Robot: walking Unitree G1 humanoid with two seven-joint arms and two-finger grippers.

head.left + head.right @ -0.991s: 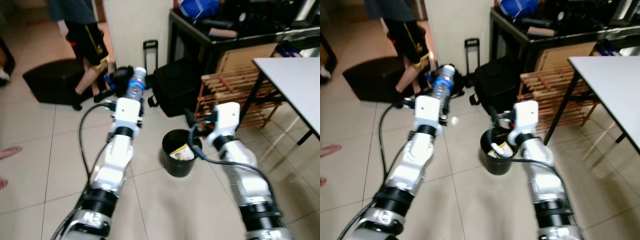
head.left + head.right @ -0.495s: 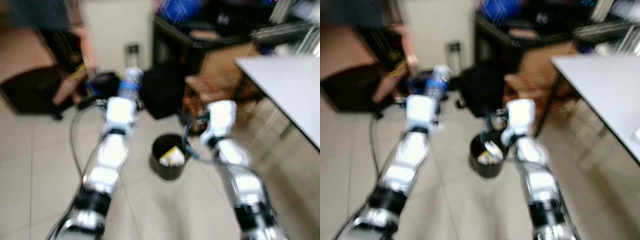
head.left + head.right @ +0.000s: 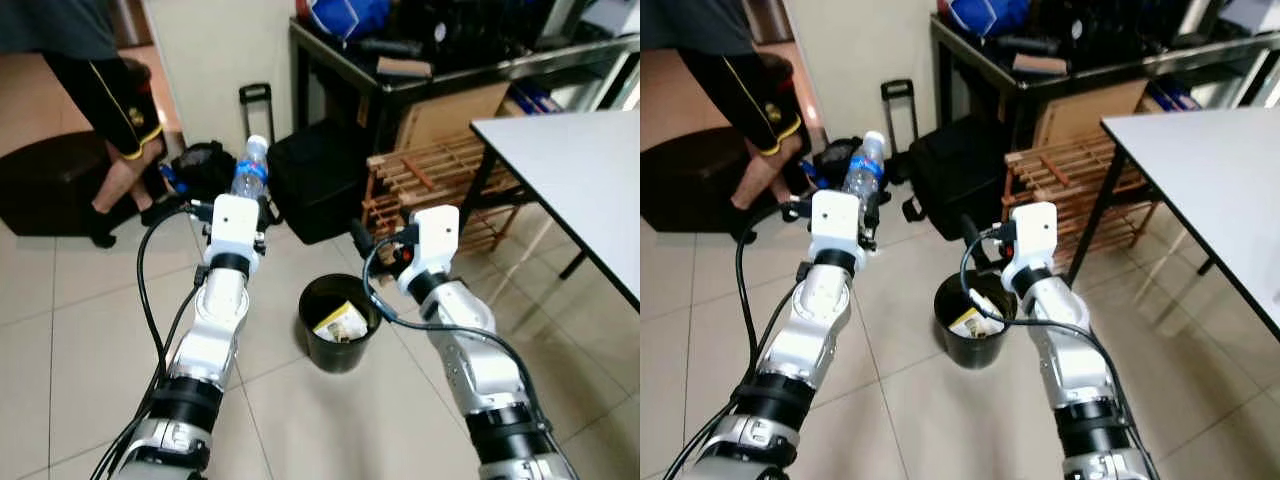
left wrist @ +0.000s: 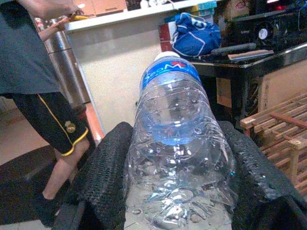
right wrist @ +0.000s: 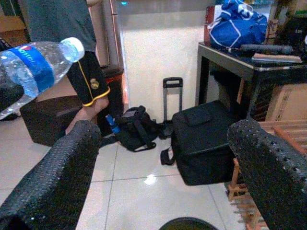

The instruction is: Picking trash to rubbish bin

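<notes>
A clear plastic water bottle with a blue label and white cap lies roughly level in my left gripper, which is shut on its body. It is held up to the left of a black rubbish bin on the tiled floor. The bin holds a yellow and white wrapper. My right gripper hovers open above the bin's far right rim, with nothing between its fingers. From the right wrist, the bottle appears off to one side.
A person stands at the back left beside a dark ottoman. Black bags lie against the wall behind the bin. A wooden rack and a white table stand on the right.
The whole picture shifted and blurred half a second ago, so the camera moved. The left gripper still holds the bottle and the right gripper stays open near the bin.
</notes>
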